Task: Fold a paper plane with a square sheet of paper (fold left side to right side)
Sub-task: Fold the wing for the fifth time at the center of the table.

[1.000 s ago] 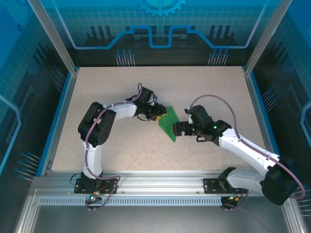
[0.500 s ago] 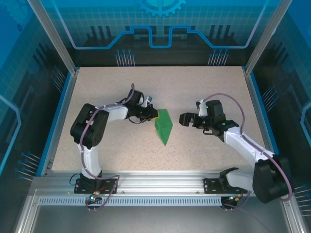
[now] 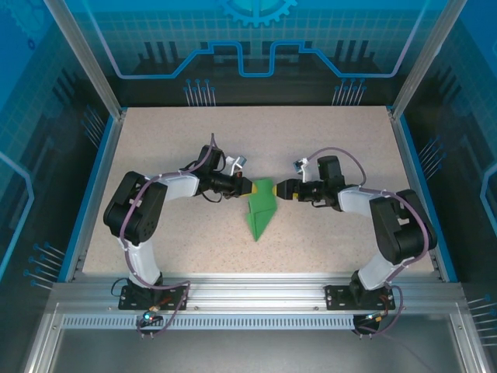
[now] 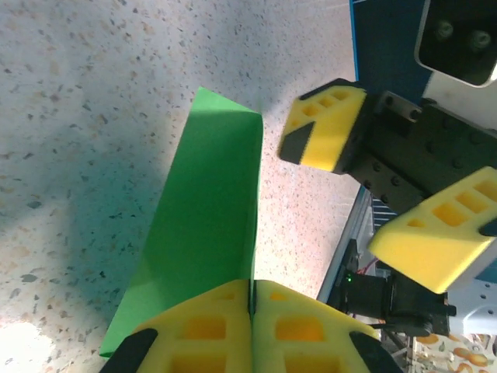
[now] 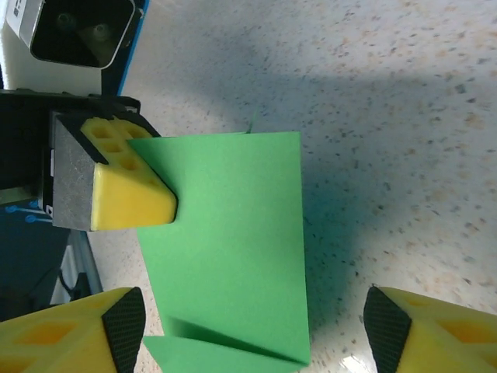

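The green sheet of paper, folded into a narrow pointed shape, stands partly lifted off the table in the middle. My left gripper is shut on its upper left edge; in the left wrist view the yellow pads pinch the thin paper edge-on. My right gripper faces it from the right, open. In the right wrist view the paper lies between the wide-apart fingers, untouched by them, and the left gripper's pad presses its far corner.
The speckled table has free room on all sides of the paper. Blue rails border it left and right, and the aluminium frame with the arm bases runs along the near edge.
The left gripper shut on the paper and pulled it slightly left. The right gripper backed off, then swung in level with the paper's right side, its jaws narrowing a little.
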Available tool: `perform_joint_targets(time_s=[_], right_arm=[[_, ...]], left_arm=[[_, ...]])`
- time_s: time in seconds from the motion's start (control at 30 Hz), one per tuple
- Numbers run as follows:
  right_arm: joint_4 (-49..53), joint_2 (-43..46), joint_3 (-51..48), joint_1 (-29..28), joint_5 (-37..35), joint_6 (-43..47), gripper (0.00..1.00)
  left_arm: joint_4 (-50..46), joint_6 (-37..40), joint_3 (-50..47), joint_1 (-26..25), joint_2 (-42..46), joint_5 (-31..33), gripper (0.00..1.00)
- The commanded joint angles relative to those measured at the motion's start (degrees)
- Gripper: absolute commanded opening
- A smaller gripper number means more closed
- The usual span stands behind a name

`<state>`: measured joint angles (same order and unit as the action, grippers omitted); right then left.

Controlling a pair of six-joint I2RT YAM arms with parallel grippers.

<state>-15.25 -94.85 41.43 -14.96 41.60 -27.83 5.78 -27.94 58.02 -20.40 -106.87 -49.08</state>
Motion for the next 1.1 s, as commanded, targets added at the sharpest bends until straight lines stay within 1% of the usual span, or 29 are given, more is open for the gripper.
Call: perform_joint_targets(time_s=[0.0, 0.2, 0.3, 0.37, 0.43, 0.5, 0.6, 0.7, 0.77, 0.9, 0.97, 1.07], right_arm=[[-5.71, -3.19, 0.86, 0.46, 5.58, 0.50, 0.75], [-8.48, -7.37, 1.50, -0.20, 8.35, -0.46, 0.70], [-8.39, -9.07, 2.12, -0.55, 8.86, -0.64, 0.64], [-9.90, -10.34, 2.16, -0.82, 9.78, -1.43, 0.61], [-10.84, -11.34, 2.38, -1.27, 10.33, -1.87, 0.56], [-10.91, -11.79, 2.67, -1.60, 10.44, -1.72, 0.55], [-10.78, -11.79, 2.78, -1.54, 10.54, -1.39, 0.51], [-9.81, -11.19, 2.79, -1.44, 10.01, -0.95, 0.41], [-8.79, -10.64, 2.78, -1.32, 9.62, -0.37, 0.38], [-7.79, -9.02, 1.99, -0.74, 9.29, 0.28, 0.30], [-6.63, -8.15, 1.90, -0.42, 8.88, 0.88, 0.27], [-4.79, -6.89, 1.90, 0.06, 8.27, 1.85, 0.25]], left_arm=[[1.09, 2.57, -0.10, 0.08, 0.32, -3.13, 0.01], [0.89, 2.46, 0.43, 0.01, -0.47, -3.65, 0.01], [0.73, 2.50, 0.68, 0.02, -0.77, -3.74, 0.01], [0.72, 2.46, 0.86, 0.01, -0.97, -3.90, 0.00], [0.99, 2.45, 0.83, 0.01, -1.34, -3.99, 0.00], [0.90, 2.53, 0.94, 0.01, -1.46, -4.18, 0.00], [0.64, 2.78, 0.93, 0.02, -1.55, -4.18, 0.00], [0.53, 2.59, 1.05, 0.01, -1.93, -4.14, 0.00], [0.54, 2.46, 1.18, 0.02, -2.19, -4.05, 0.00], [0.55, 2.50, 1.19, 0.01, -2.52, -3.83, 0.00], [0.03, 2.78, 1.39, 0.01, -2.73, -3.83, 0.00], [-0.24, 3.00, 1.57, 0.02, -3.15, -3.74, 0.00]])
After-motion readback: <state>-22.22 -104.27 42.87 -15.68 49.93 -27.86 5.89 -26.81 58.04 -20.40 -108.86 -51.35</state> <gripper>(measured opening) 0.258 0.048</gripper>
